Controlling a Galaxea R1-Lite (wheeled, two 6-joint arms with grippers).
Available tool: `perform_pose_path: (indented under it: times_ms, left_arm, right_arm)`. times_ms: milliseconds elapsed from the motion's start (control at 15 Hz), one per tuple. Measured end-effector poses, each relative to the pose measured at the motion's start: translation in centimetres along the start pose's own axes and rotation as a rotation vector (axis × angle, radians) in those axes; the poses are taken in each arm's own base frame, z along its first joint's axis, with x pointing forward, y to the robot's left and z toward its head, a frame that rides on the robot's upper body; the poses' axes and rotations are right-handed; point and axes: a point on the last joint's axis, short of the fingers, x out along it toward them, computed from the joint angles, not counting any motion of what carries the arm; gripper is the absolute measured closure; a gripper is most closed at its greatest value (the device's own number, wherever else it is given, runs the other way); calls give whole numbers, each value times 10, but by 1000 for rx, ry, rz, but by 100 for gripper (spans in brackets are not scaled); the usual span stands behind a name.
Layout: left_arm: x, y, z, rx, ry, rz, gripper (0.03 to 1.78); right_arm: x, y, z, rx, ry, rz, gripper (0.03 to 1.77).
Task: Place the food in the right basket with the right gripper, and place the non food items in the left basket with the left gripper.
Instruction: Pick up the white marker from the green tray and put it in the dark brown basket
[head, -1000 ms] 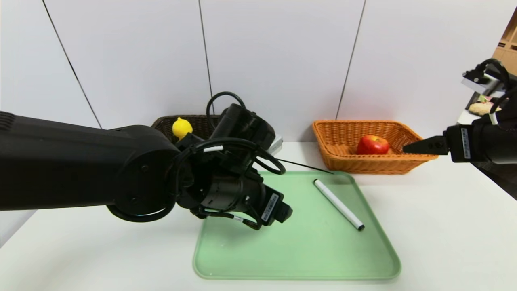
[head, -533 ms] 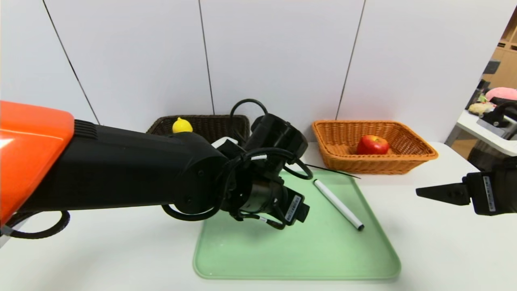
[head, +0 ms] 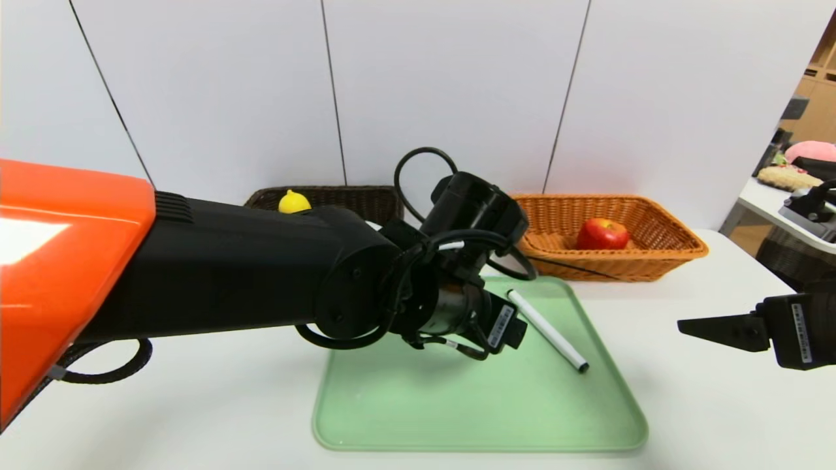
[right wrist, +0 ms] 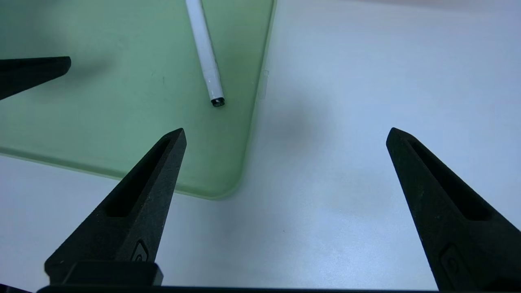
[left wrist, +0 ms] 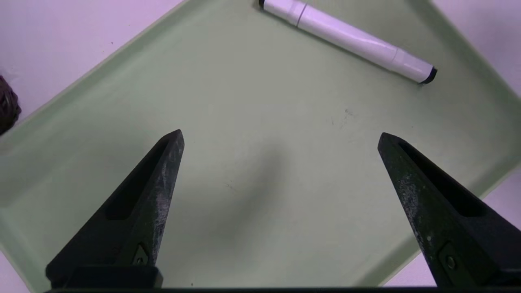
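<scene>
Head view. The left gripper [left wrist: 281, 136] hangs over the green tray [head: 366, 424], its fingers [left wrist: 160, 171] spread wide with nothing between them; bare tray floor lies in the gap. The white marker [left wrist: 346, 38] lies flat on the tray beyond the fingertips and slightly toward the right-hand finger, well apart from both tips, its long axis running roughly across the direction in which the fingers point. In the head view the marker [head: 547, 330] lies diagonally on the right half of the tray, just beside the left wrist housing, its black-capped end toward the near right edge.

The right gripper [right wrist: 285, 132] hangs above the white table [head: 686, 405] to the right of the tray, fingers [right wrist: 150, 183] likewise spread wide and holding nothing. The tray's near right corner lies beside its left finger, between the fingers; bare table fills the rest of the gap between the tips. The marker's black end lies beyond that left fingertip, clear of it. A fingertip of the left gripper shows at the edge of the right wrist view, over the tray.

Behind the tray stand two baskets. The orange right basket [head: 666, 264] holds a red apple [head: 602, 234]. The dark left basket [head: 366, 199], partly hidden by the left arm, holds a yellow object [head: 294, 202] whose lower part is hidden.
</scene>
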Motion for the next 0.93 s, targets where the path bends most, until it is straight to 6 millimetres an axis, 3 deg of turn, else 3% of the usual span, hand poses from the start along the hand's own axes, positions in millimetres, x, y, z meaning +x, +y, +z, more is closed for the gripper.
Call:
perform_pose_path:
  times_ms: [333, 600, 933]
  left_arm:
    - [1, -3, 17, 22, -58, -13, 12]
    - [14, -15, 17, 30, -30, -5, 12]
    - [37, -33, 18, -18, 46, 124, 12]
  right_arm:
    - [1, 0, -1, 3, 6, 0, 11]
    - [3, -1, -3, 4, 15, -1, 11]
    - [6, -1, -8, 5, 38, -2, 11]
